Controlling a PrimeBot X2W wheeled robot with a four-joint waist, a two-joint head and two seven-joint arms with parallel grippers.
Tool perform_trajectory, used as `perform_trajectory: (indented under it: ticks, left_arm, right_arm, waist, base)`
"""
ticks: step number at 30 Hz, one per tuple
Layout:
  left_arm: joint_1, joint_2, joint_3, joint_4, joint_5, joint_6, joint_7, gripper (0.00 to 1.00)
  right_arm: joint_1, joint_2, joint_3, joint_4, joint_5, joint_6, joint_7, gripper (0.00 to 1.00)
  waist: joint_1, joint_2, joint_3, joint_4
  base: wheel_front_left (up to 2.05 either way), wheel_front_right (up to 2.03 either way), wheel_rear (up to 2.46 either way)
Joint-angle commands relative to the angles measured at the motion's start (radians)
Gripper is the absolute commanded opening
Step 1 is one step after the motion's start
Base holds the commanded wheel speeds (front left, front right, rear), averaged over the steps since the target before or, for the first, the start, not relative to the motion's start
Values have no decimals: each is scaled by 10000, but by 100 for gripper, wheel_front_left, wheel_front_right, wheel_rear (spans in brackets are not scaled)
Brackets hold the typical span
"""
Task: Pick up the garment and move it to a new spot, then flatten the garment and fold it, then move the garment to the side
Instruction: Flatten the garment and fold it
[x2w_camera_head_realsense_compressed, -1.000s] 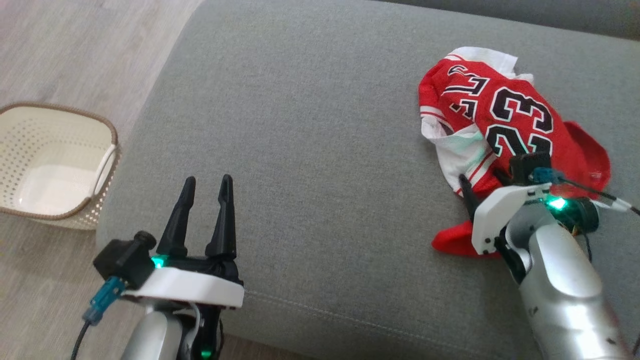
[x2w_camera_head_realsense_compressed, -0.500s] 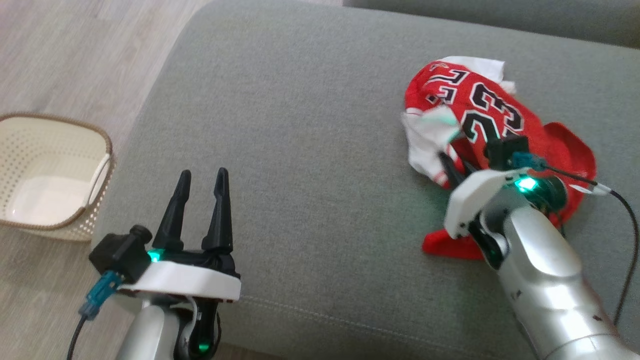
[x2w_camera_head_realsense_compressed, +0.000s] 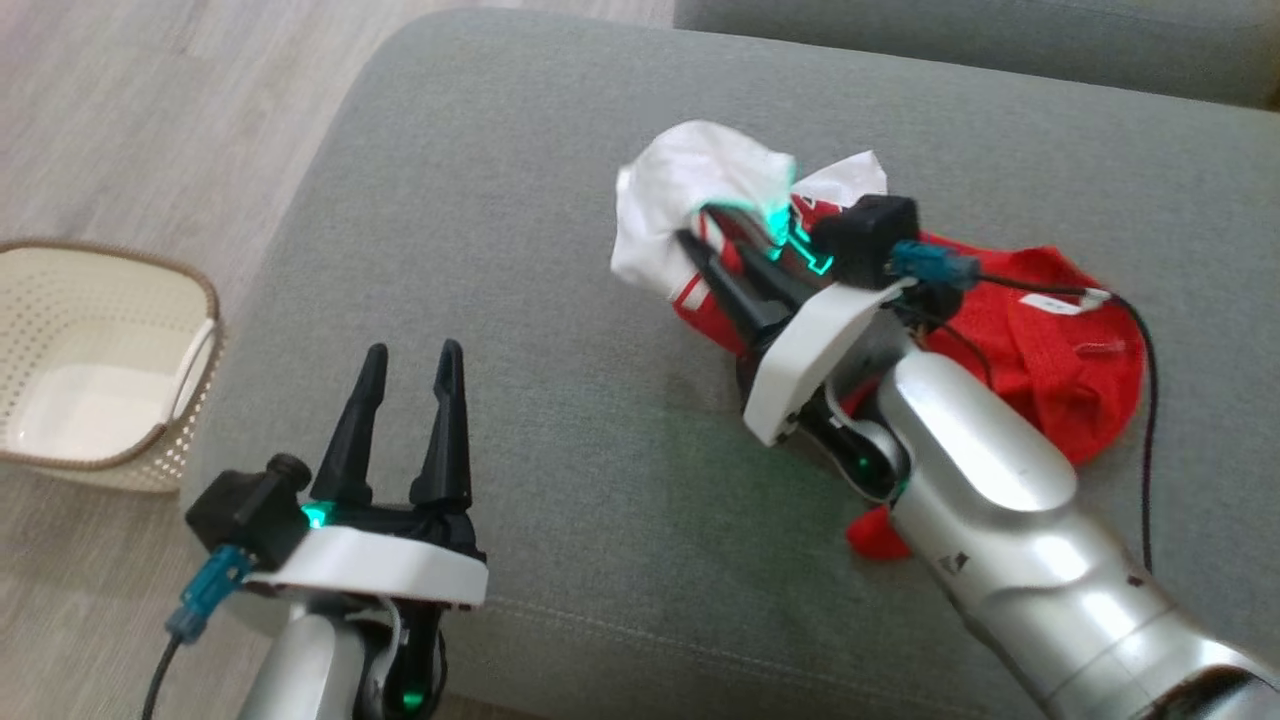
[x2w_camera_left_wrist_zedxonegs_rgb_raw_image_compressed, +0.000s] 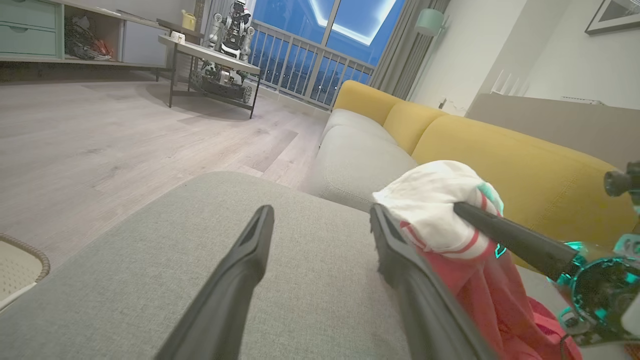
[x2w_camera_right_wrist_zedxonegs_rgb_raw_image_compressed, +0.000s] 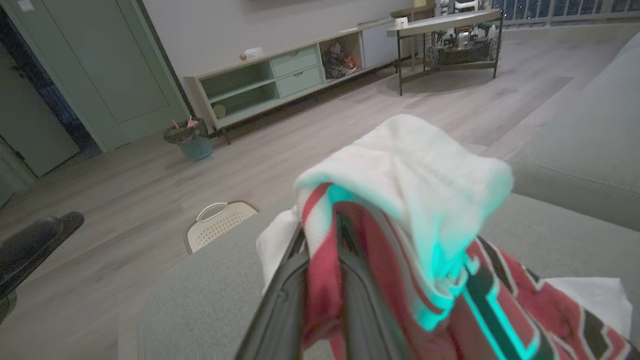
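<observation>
The garment (x2w_camera_head_realsense_compressed: 1040, 340) is a crumpled red and white jersey on the grey cushion (x2w_camera_head_realsense_compressed: 560, 150). My right gripper (x2w_camera_head_realsense_compressed: 700, 240) is shut on its white-trimmed edge and holds that bunch up off the cushion, while the red rest trails behind to the right. From the right wrist camera the garment (x2w_camera_right_wrist_zedxonegs_rgb_raw_image_compressed: 415, 175) drapes over the right gripper (x2w_camera_right_wrist_zedxonegs_rgb_raw_image_compressed: 322, 250). My left gripper (x2w_camera_head_realsense_compressed: 412, 355) stands open and holds nothing, low at the cushion's front left. In the left wrist view the left gripper (x2w_camera_left_wrist_zedxonegs_rgb_raw_image_compressed: 320, 212) points left of the lifted garment (x2w_camera_left_wrist_zedxonegs_rgb_raw_image_compressed: 435, 210).
A cream perforated basket (x2w_camera_head_realsense_compressed: 100, 360) stands on the wood floor left of the cushion; the basket (x2w_camera_right_wrist_zedxonegs_rgb_raw_image_compressed: 220, 225) also appears past the cushion's edge. A yellow sofa back (x2w_camera_left_wrist_zedxonegs_rgb_raw_image_compressed: 500, 150) rises behind the seat. A cable (x2w_camera_head_realsense_compressed: 1140, 400) loops over the red cloth.
The right gripper closed on the garment's edge and pulled it up and leftward, toward the cushion's middle. The printed numbers are partly hidden by the right gripper. The left arm stayed put.
</observation>
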Motion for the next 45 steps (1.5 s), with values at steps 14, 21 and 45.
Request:
perform_trajectory:
  ticks: [14,21,45]
  left_arm:
    - [-158,18,281,-262,-16,163,-49,100]
    - [-84,18,477,-472,81,184,-49,100]
    - [136,18,172,-767,316,547,-49,100]
  right_arm:
    - [-678,183,1273,2077,792,-4,245,100]
    - [-677,-45,166,2492,-164,-4,-997,100]
    - [4439,156,-5711,-2530,-3563,-4,-1193,100]
  waist:
    - [0,0,-284,-229]
    - [0,0,-653,-1034]
    - [0,0,-591,-2481]
  base:
    - [0,0,0]
    - [0,0,0]
    - [0,0,0]
